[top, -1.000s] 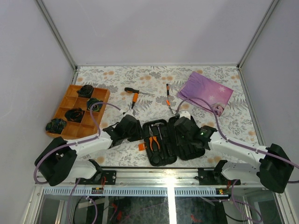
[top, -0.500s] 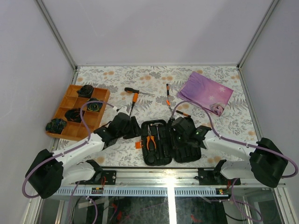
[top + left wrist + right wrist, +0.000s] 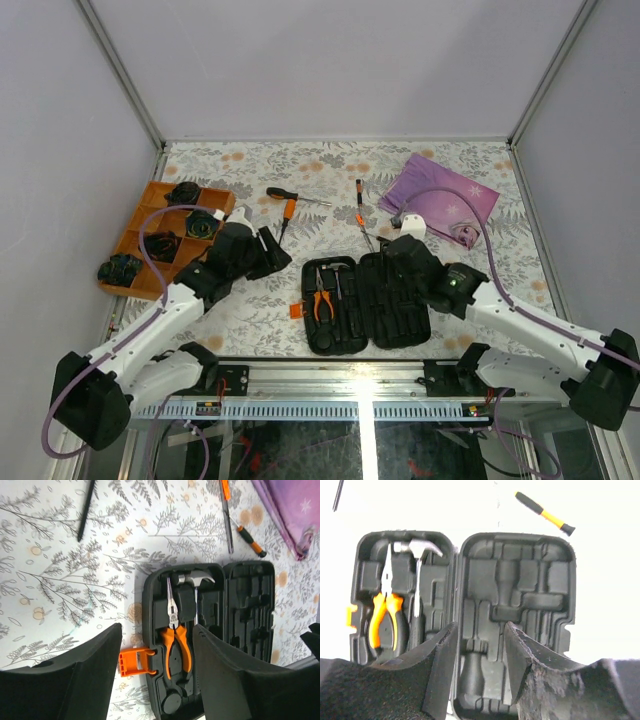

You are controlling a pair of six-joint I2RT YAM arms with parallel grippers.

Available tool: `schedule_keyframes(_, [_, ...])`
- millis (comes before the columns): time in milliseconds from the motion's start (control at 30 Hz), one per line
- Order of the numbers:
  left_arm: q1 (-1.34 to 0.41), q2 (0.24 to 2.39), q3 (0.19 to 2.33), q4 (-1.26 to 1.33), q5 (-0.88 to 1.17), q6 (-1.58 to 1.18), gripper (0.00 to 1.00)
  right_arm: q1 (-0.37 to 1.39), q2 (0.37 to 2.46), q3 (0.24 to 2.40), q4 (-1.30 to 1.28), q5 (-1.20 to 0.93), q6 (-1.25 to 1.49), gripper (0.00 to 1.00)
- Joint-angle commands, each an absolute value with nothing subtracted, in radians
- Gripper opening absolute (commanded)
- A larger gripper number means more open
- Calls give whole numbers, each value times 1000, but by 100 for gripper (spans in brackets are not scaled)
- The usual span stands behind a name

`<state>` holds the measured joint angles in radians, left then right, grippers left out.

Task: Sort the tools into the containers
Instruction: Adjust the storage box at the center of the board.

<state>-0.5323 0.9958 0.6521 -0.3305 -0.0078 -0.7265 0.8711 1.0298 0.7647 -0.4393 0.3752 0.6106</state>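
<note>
The black tool case (image 3: 385,300) lies open near the front edge, its orange latch (image 3: 297,311) on the left. Orange-handled pliers (image 3: 320,300) and a hammer (image 3: 341,275) sit in its left half; the right half (image 3: 520,605) holds only bare slots. Screwdrivers (image 3: 284,203) (image 3: 359,203) lie on the cloth behind it. My left gripper (image 3: 268,252) hovers left of the case, open, the pliers (image 3: 176,640) seen through its gap (image 3: 157,645). Above the case's right half, my right gripper (image 3: 400,262) is open and holds nothing (image 3: 480,650).
An orange divided tray (image 3: 140,262) with black coiled lumps stands at the left, close behind my left arm. A purple cloth (image 3: 445,200) lies at the back right. A short screwdriver (image 3: 545,512) rests just beyond the case's right half.
Both grippers have drawn back from the case and opened wider. The left one moved left and back toward the tray; the right one rose toward the back right.
</note>
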Motion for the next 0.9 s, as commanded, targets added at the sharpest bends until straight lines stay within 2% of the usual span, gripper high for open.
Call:
schedule_keyframes(0, [-453, 971, 696, -382, 95, -685, 58, 797, 1114, 891, -488, 467, 526, 50])
schedule_keyframes(400, [-354, 915, 752, -522, 53, -584, 59, 534, 1491, 1091, -261, -32, 337, 50])
schedule_keyframes(700, [-354, 883, 787, -569, 26, -553, 61, 525, 1816, 1380, -231, -147, 385, 51])
schedule_keyframes(867, [-354, 851, 828, -622, -19, -531, 61, 582, 1928, 1503, -185, -69, 499, 58])
